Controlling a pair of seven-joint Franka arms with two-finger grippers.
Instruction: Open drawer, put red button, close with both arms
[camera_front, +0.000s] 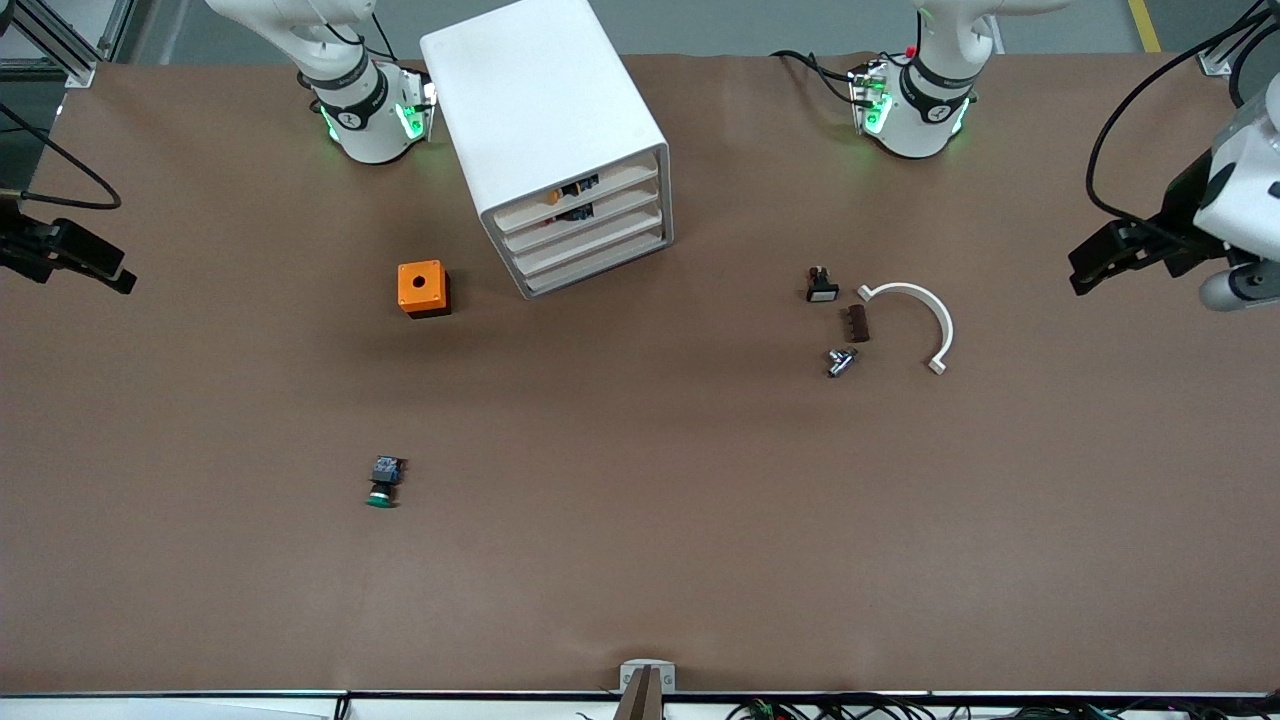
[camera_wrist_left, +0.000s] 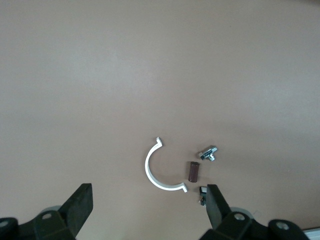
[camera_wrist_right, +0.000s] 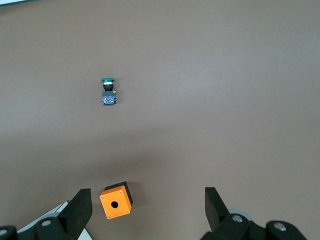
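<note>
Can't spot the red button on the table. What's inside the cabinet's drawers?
All the fronts of the cabinet look closed. Small dark and orange items show through the gaps above the upper two; nothing identifiable as red. The rest is hidden.

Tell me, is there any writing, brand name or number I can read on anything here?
No readable text anywhere.
Arm bases: small round dark marks, too small to read.
Cabinet, orange box, green button: no lettering visible.
</note>
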